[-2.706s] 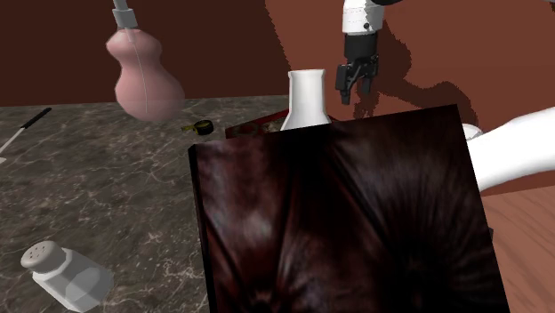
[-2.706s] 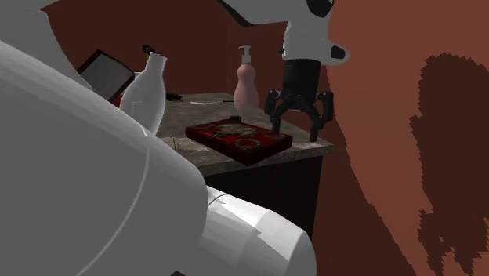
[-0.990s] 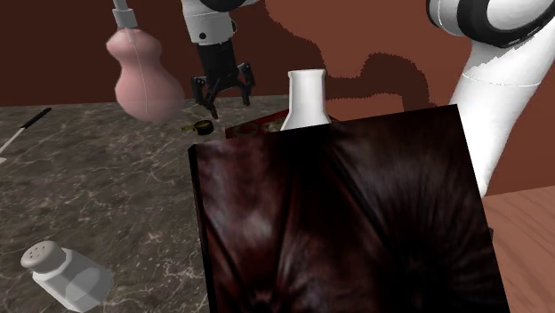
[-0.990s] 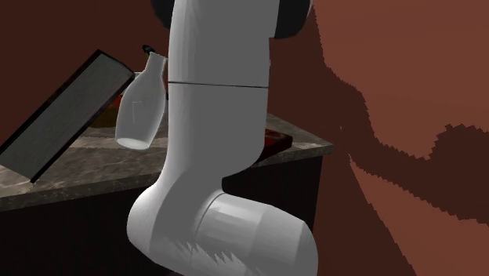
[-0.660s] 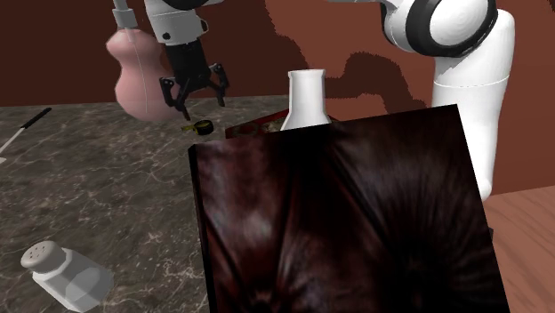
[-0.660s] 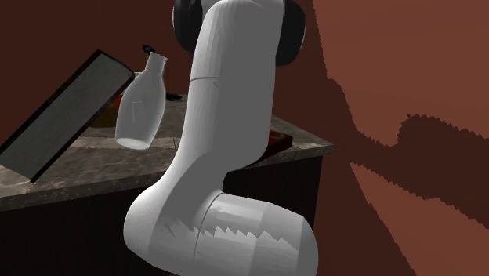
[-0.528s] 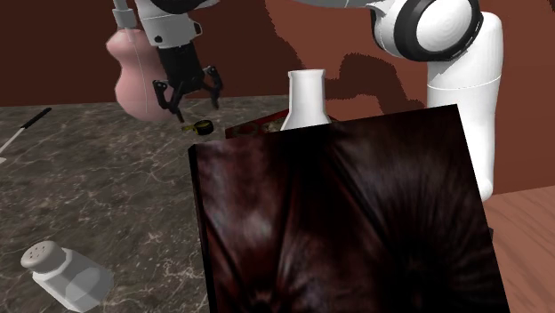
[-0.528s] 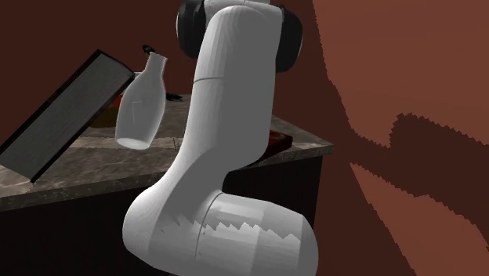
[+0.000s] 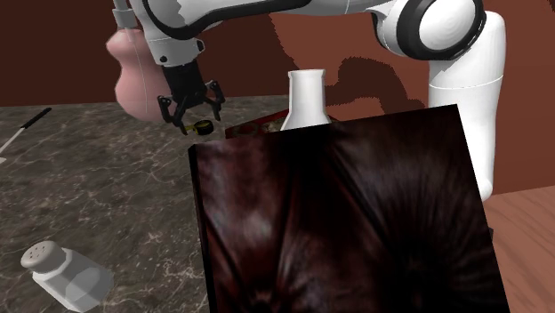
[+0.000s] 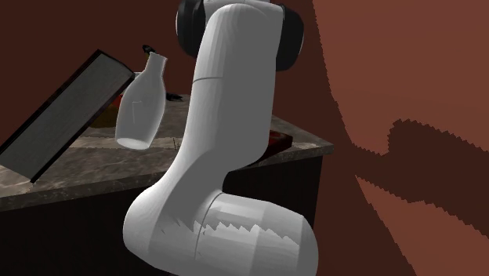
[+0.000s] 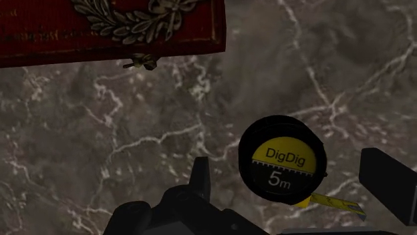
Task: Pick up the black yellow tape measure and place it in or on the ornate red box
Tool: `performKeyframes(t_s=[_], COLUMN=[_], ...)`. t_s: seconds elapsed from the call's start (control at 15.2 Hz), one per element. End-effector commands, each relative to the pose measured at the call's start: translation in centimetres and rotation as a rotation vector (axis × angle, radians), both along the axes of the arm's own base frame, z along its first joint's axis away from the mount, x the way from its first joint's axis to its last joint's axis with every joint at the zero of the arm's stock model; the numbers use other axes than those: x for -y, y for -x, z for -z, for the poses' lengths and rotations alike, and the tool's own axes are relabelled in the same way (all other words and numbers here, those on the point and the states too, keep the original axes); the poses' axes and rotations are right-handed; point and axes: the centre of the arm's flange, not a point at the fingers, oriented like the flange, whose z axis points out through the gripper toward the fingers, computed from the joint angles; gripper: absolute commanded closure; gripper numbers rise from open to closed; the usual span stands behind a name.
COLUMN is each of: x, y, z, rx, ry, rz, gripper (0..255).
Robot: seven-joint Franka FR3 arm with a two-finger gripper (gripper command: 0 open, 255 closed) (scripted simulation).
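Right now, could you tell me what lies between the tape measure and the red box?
In the wrist view, only bare marbled countertop lies between the tape measure and the ornate red box.

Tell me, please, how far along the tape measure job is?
Approach looks done: the gripper hovers with open jaws astride the tape measure. Nothing is gripped; it lies on the marbled counter. Left: close, lift, carry to the red box nearby.

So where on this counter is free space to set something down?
Widest bare marble: between the knife, the salt shaker and the dark panel. A smaller strip separates the red box and the tape measure. Crowded near that tape measure: gripper above, pink bottle and white bottle close.
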Motion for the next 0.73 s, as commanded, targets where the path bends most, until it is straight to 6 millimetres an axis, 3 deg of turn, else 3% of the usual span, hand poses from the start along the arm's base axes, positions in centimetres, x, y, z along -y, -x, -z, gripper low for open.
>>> performKeyframes(t_s=[0.0, 0.33, 0.4, 0.66], x=[0.02, 0.02, 0.02, 0.02], y=[0.05, 0.05, 0.05, 0.05], z=[0.13, 0.13, 0.13, 0.11], rx=[0.0, 0.0, 0.0, 0.0], ry=[0.0, 0.0, 0.0, 0.0], rz=[0.0, 0.0, 0.0, 0.0], gripper=[0, 0, 255, 255])
